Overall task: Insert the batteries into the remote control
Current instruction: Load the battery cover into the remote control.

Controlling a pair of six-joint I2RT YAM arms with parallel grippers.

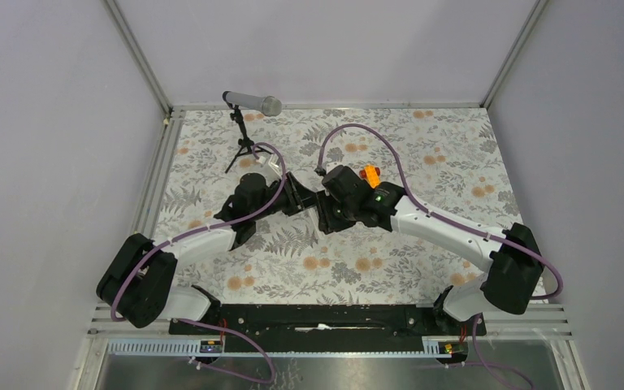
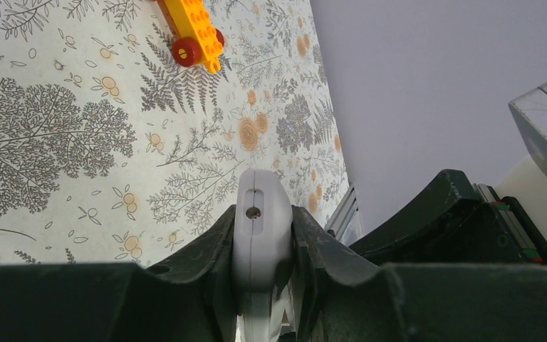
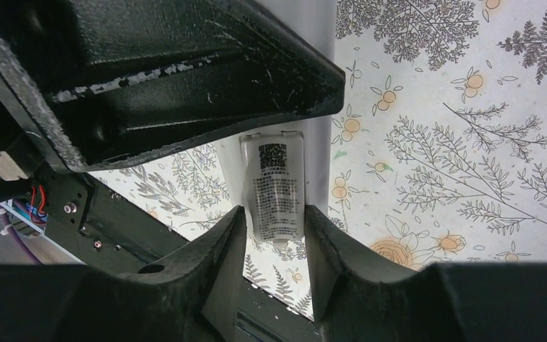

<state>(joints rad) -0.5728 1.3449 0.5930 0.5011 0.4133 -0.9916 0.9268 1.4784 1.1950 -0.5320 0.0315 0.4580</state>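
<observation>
Now left gripper [image 2: 263, 246] pinches remote [image 2: 259, 203] — seemingly.

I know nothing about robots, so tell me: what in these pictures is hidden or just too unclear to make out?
Batteries: in no view, so whether they are loaded is unknown.
Left wrist: only one end of the remote control shows; the left gripper covers the rest.
Top external: the right gripper and left gripper hide it.
Right wrist: its label print is too small to read.

Counting now: two grippers, the left gripper [image 2: 262, 231] and right gripper [image 3: 276, 217], one white remote control [image 2: 260, 214], one yellow toy car [image 2: 196, 32], one microphone [image 1: 252, 102] on one tripod [image 1: 242, 150].
</observation>
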